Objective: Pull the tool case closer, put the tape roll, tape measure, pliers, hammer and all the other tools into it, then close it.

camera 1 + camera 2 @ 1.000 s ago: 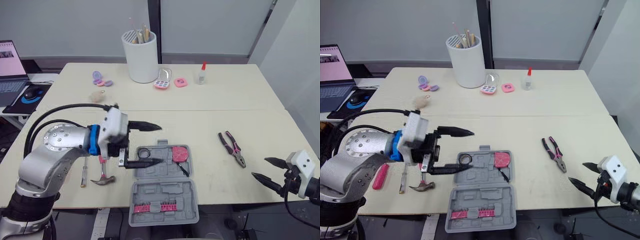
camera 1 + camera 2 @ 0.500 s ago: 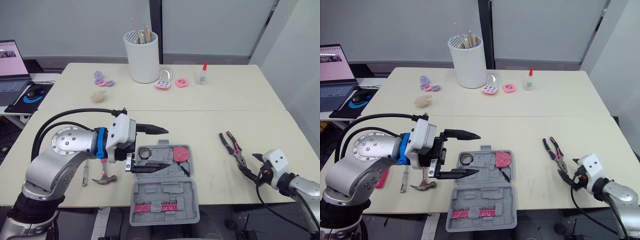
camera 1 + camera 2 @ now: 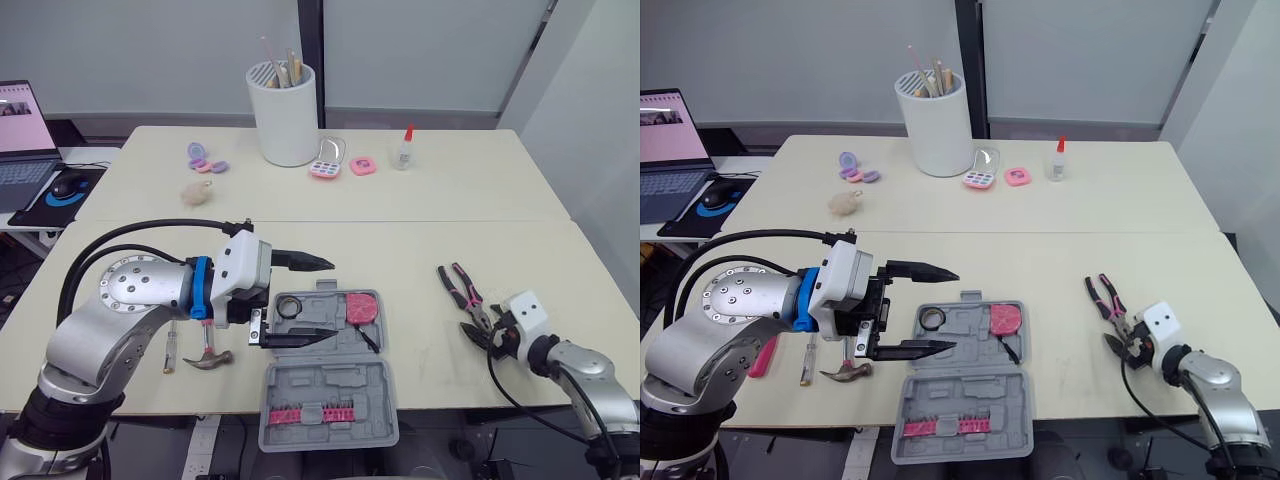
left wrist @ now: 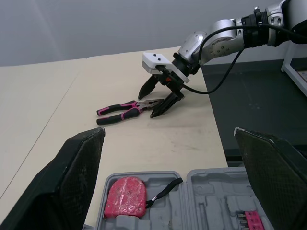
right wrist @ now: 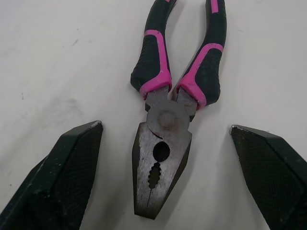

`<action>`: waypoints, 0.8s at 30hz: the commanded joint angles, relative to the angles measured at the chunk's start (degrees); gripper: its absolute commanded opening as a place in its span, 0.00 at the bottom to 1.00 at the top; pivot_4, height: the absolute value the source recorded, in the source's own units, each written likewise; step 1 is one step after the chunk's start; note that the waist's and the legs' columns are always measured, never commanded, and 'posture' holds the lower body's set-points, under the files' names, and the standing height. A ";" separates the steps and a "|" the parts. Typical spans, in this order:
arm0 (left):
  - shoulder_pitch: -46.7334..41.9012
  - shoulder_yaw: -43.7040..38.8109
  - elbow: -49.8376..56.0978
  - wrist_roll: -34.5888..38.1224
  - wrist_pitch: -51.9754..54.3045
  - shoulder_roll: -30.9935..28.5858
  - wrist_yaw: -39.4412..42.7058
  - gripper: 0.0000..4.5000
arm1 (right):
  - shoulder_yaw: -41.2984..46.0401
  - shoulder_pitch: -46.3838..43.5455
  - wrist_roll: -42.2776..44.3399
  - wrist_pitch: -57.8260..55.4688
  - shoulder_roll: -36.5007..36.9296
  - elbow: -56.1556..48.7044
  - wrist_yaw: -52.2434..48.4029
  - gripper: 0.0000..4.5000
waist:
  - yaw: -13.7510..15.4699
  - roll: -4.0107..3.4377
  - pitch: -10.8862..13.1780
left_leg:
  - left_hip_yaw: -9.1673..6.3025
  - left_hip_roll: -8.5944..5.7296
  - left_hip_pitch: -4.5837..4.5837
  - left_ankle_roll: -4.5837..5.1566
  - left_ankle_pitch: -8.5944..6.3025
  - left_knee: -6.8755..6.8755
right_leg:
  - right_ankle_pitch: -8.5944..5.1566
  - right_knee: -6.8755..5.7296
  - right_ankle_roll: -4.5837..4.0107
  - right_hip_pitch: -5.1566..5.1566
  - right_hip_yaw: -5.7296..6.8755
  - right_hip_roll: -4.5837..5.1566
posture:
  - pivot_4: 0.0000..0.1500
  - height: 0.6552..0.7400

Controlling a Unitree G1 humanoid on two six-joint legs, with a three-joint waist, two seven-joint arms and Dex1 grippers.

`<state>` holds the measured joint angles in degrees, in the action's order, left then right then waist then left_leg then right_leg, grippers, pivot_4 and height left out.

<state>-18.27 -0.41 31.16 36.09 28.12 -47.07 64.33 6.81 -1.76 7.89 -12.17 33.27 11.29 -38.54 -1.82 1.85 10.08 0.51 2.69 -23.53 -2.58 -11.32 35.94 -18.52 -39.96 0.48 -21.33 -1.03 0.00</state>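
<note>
the right pincer [image 5: 165, 125] is released wide and straddles the steel head of the pliers [image 5: 160, 143], which lie on the bench [image 3: 400, 240] near its right front edge, well apart from the open tool case [image 3: 325, 385]. clenching on that smooth, tapered head may squirt the pliers out of the grip or nudge them toward the edge, and the splayed handles could swing once lifted. the left pincer [image 3: 322, 300], released and empty above the case, might block the drop.

White holder [image 3: 286, 115] (brushes inside) far on table [image 3: 480, 190]; glue bottle [image 3: 403, 148] to its right; laptop [image 3: 22, 130] far left.
</note>
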 commanded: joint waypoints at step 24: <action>1.23 -2.04 1.02 1.16 -0.31 -0.21 -1.75 1.00 | -1.50 0.19 -0.61 -2.81 -1.28 -3.39 3.44 0.28 | 0.10 0.01 -0.01 | -0.01 0.02 0.02 0.00 0.00 -0.01 | 0.00 0.00 0.00 0.02 0.00 0.03 | 1.00 1.00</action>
<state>-17.12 -0.45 31.28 36.26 28.29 -47.07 62.98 5.55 -2.33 7.79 -14.46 31.31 8.92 -34.92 -1.71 1.86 10.07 0.49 2.70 -23.51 -2.58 -11.33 35.93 -18.52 -39.95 0.49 -21.31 -1.03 0.03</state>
